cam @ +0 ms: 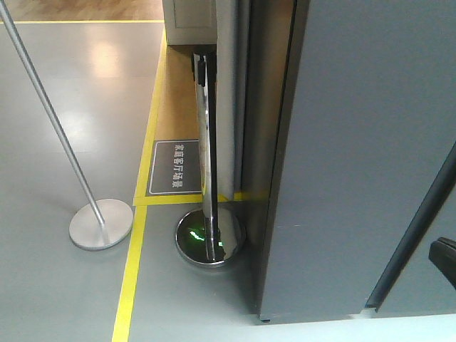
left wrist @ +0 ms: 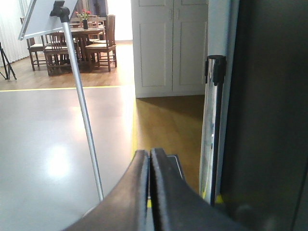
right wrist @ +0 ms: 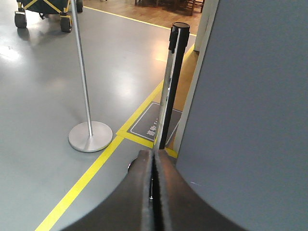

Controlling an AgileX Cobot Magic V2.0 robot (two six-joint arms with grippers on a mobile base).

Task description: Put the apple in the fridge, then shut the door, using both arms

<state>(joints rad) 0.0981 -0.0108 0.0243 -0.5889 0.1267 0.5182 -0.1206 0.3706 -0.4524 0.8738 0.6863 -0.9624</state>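
Two grippers show, each with its fingers pressed together on nothing: the left gripper (left wrist: 149, 166) and the right gripper (right wrist: 153, 166). No small red apple appears in any view, so where it is cannot be told; it would likely be light, firm and smooth, best pinched across its widest part.

Just right of the right fingers (right wrist: 168, 192) stands the tall dark grey fridge (right wrist: 250, 120), its flat outer face filling that side. Whether this slab is the door (cam: 356, 157) or a side wall cannot be told; either way it looks stiff and heavy, better pushed flat than gripped.

Ahead of both finger pairs, a chrome barrier post with a black cap (right wrist: 171, 82) stands close beside the fridge corner and could block a wide swing. Further left rises a thin silver pole on a round flat base (right wrist: 89, 136), across a yellow floor line (right wrist: 82, 180).
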